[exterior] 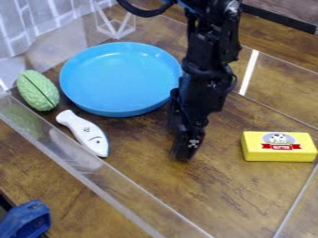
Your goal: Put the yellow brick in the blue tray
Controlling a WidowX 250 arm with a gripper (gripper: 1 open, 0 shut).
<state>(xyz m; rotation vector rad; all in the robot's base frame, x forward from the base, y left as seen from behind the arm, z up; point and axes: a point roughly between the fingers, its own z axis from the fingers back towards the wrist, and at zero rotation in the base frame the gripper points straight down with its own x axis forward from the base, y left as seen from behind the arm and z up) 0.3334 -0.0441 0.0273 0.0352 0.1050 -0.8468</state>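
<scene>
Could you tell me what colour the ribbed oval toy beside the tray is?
The ribbed oval toy is green, shown in the camera view.

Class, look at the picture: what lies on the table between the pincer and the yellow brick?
Nothing: in the camera view, only bare wooden tabletop separates the pincer from the yellow brick.

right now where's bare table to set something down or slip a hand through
Bare wood lies in front of the yellow brick and between the gripper and the white fish toy. It is crowded at left, where the blue tray, green toy and fish cluster.
</scene>
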